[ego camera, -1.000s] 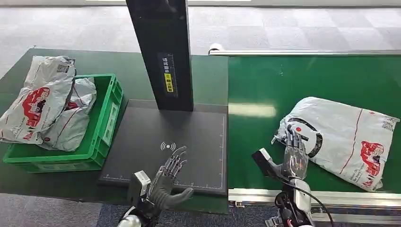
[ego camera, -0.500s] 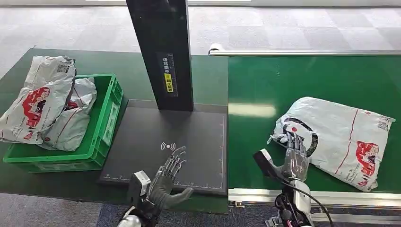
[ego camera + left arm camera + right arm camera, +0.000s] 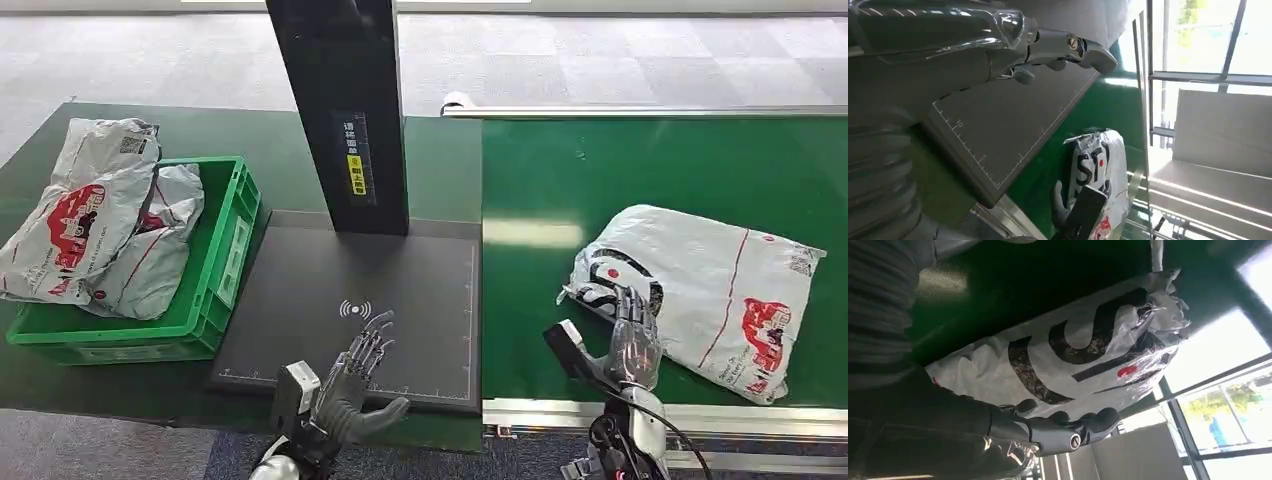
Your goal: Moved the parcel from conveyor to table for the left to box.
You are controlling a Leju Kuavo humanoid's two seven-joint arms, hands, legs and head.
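Parcels [image 3: 95, 225], you'll see, fill the green crate [image 3: 226, 250] at the table's left edge. Your right hand [image 3: 632, 345], fingers spread, hovers over the conveyor's parcel [image 3: 720, 280]; left hand [image 3: 355, 385] released, empty.

Even, bright daylight; a pale glare patch lies on the green conveyor belt [image 3: 530, 232]. Wrist views blow out white at the windows [image 3: 1198, 35], leaving near hand parts dark and soft.
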